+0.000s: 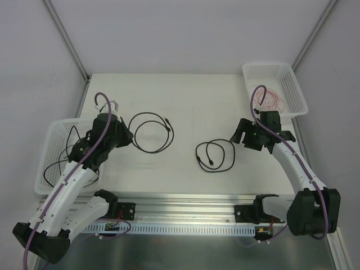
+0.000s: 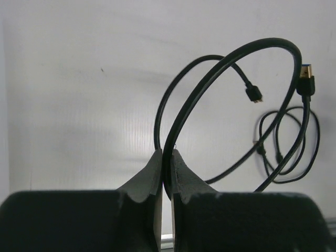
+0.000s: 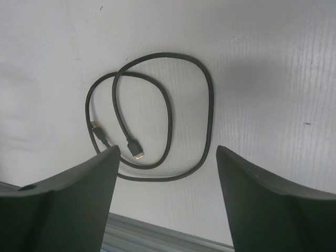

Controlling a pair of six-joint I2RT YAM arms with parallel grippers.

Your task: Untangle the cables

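1. Top view: a matte white table [image 1: 197, 101] carries two thin, glossy black cables, well apart.
   - The looped cable [image 1: 151, 132] lies left of centre as a rounded ring. The left tool [image 1: 125, 136] is at its left edge.
   - The coiled cable [image 1: 216, 156] lies right of centre in overlapping ovals. The right tool [image 1: 236, 137] hangs just above and to the right of it.
   - A white mesh plastic basket, the right basket [image 1: 292, 84], sits at the far right corner and holds a fine red wire [image 1: 269, 100].
   - The left basket [image 1: 48, 146], of the same mesh, holds more black wire.

2. Left wrist view: the left tool [image 2: 168, 155] has its dark, wedge-shaped fingers clenched on the looped cable [image 2: 273, 41].
   - The cable rises from the pinch in a smooth arch.
   - One end carries a gold-tipped plug [image 2: 306, 79] and the other a small dark plug.
   - The coiled cable [image 2: 318, 137] shows beyond, on the table.

3. Right wrist view: the right tool [image 3: 167, 150] stands released, its broad dark fingers spread wide with nothing between them.
   - The coiled cable [image 3: 157, 54] lies flat on the ribbed table ahead of the fingers.
   - Both small plugs are tucked inside the coil, near the left finger.
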